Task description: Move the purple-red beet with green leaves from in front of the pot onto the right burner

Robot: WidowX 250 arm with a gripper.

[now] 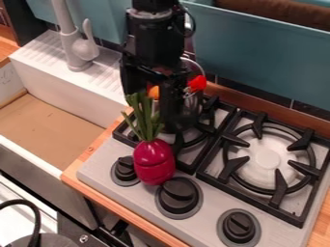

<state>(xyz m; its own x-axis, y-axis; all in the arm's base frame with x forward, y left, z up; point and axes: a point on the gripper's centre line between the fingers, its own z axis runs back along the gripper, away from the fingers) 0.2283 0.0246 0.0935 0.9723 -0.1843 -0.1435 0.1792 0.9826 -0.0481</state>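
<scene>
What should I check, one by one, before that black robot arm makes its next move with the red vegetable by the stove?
1. Red vegetable upright, leaves up: ok. The vegetable has its green leaves pointing up beside the gripper.
2. Leaves firmly gripped: cannot tell.
3. Vegetable clear of the knobs: cannot tell. It overlaps the left knob in the picture, but contact is unclear.
4. Red item behind the gripper clear of it: cannot tell.
5. Faucet apart from the gripper: ok. It stands off to the left.
6. Right-hand grate in place on the stove: ok.
</scene>
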